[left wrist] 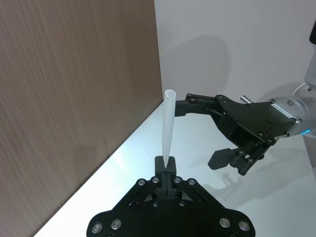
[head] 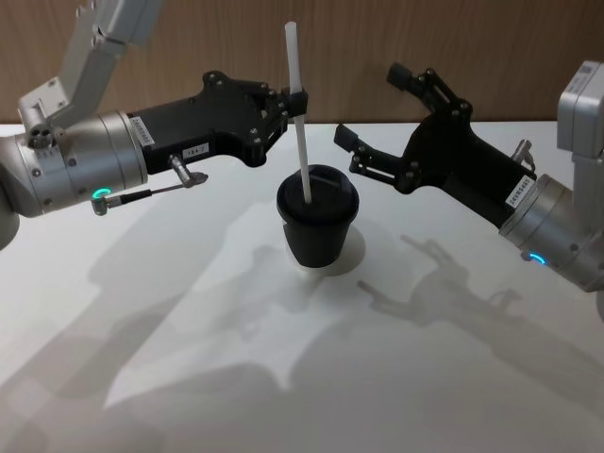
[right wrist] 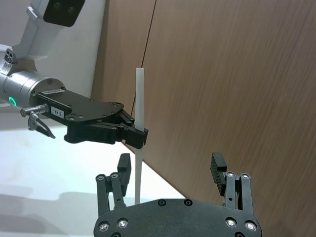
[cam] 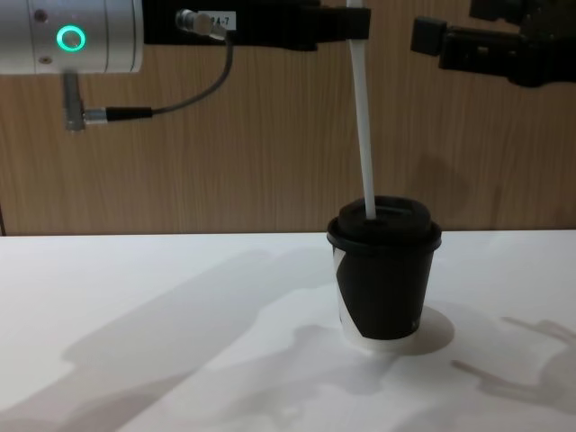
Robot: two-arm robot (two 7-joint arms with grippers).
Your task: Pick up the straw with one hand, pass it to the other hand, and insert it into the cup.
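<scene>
Keep the left gripper (head: 294,102) tight on the straw (head: 300,132), push straight down into the middle cup (head: 317,226); right gripper (head: 377,118) waits wide.

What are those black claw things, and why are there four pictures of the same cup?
The claws are a robot's two hands, called grippers. The robot carries four cameras: one on its head looking down, one on its chest looking across the table, and one on each wrist. That gives four pictures of one moment.

On the white table stands a black paper cup with a black lid. The left gripper is pinching a long white straw near its upper part. The straw's bottom end sits at the lid, so it is going into the cup. The right gripper hangs open beside the cup, holding nothing. The brown wall behind is wood panelling.
</scene>
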